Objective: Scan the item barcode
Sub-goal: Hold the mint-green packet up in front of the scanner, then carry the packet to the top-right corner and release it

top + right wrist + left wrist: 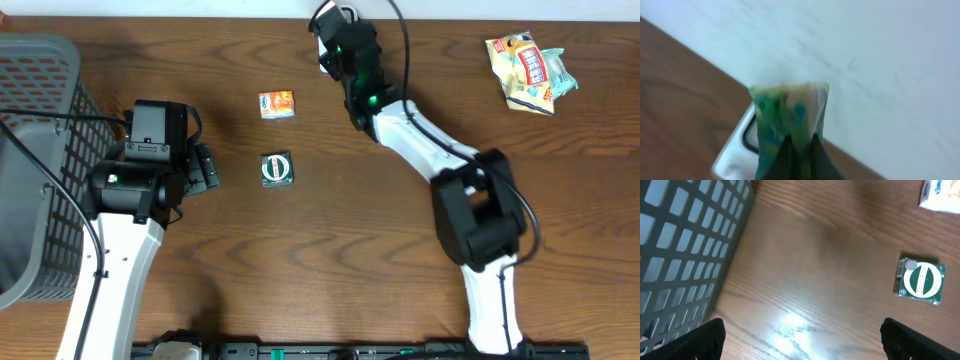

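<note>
Much of the held item is hard to read: in the right wrist view the teal-and-green pouch (790,112) is smeared by blur, no barcode or print can be made out on it, and its lower end is cut off at the bottom of the picture; from overhead the pouch is hidden under the wrist, at the far edge of the table (350,250). Behind it, low and to the left, sits a white boxy object (734,152) with a dark-rimmed opening, partly covered and too soft to identify; beyond is a pale wall (880,60).

The pouch stands upright out of the fingers, its long axis running straight away from them, its top edge toward the wall.

The right gripper (801,150) is pinched tight on the pouch's lower part; the right arm (440,150) reaches from the near right across to the far middle of the table, elbow bent, green lights showing on the wrist. The left arm (125,250) rises from the near left; the left gripper (203,165) points right, its jaws spread wide with nothing between them, beside the grey basket (40,120).

A dark green square packet (277,169) lies flat just right of that gripper; an orange packet (277,104) lies farther back; a crumpled snack bag (530,70) lies at the far right.
</note>
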Controlling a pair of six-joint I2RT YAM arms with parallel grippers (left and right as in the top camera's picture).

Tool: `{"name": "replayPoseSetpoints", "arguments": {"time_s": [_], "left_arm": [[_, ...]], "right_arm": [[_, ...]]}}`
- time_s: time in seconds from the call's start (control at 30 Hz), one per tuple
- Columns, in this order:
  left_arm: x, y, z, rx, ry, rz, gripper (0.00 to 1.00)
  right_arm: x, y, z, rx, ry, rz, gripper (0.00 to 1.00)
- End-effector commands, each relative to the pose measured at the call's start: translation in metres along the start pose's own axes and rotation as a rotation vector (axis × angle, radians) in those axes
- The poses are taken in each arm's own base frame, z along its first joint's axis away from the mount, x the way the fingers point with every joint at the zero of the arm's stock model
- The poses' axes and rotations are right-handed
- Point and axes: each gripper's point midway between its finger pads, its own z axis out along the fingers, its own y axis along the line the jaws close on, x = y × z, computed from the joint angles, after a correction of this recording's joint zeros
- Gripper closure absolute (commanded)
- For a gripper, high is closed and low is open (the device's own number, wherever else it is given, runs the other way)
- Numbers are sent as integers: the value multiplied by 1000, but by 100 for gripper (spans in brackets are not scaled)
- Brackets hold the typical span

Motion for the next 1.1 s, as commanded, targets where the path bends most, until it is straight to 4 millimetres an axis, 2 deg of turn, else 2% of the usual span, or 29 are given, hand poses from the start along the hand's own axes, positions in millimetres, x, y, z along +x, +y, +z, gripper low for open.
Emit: {"name": "replayPoseSetpoints", "arguments": {"time_s": [0.0, 0.1, 0.4, 0.57, 0.77, 0.9, 1.07], "left_arm": [[-3, -1, -3, 1, -7, -5, 2], [-3, -1, -3, 1, -8, -6, 2], [-3, -1, -3, 1, -8, -6, 2], [-3, -1, -3, 1, -7, -5, 2], [-3, -1, -3, 1, -8, -6, 2], [-3, -1, -3, 1, -8, -6, 2], [-3, -1, -3, 1, -8, -6, 2]], "right_arm": [[13, -15, 13, 90, -10, -118, 99], [8, -27, 19, 126, -68, -99, 99], [14, -35, 32, 49, -94, -37, 99], [16, -28, 34, -29, -82, -28, 99], [26, -27, 35, -32, -40, 12, 99], [32, -50, 34, 56, -6, 106, 99], [44, -101, 26, 182, 62, 187, 99]]}}
